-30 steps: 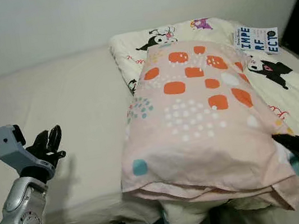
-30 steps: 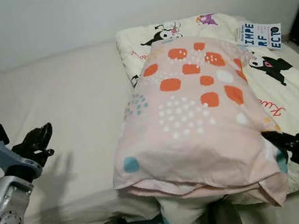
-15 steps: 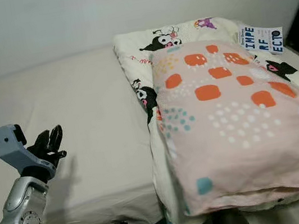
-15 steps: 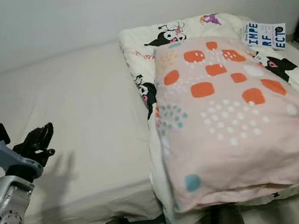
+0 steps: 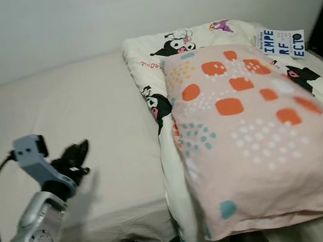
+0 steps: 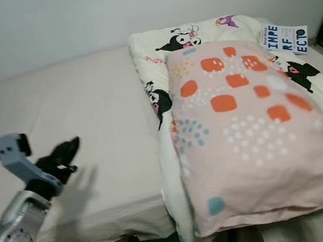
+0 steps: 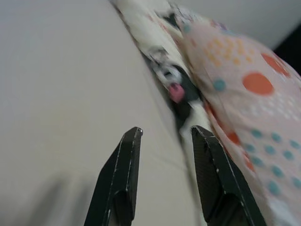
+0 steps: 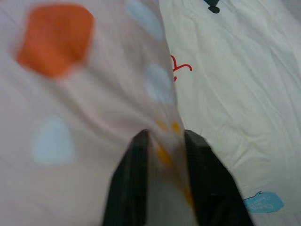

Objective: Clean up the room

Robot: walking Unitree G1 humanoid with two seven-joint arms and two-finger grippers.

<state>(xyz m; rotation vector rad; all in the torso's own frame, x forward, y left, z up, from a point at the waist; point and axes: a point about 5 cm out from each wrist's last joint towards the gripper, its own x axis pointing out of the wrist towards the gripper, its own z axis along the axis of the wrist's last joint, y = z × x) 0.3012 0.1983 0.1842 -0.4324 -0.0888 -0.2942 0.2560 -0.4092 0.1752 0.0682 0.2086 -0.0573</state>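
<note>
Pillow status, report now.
Right tool shut on the pink pillow at its right edge. Left tool open, hovering over the bare mattress. Pillow lies on the cartoon-print quilt; a book rests beyond it.

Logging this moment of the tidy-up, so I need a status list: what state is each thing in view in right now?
Pillow: lying flat on the quilt, one edge pinched.
Quilt: spread along the bed.
Booklet: lying on the quilt.
Left end effector: open, over bare sheet.
Right end effector: shut on pillow fabric.
</note>
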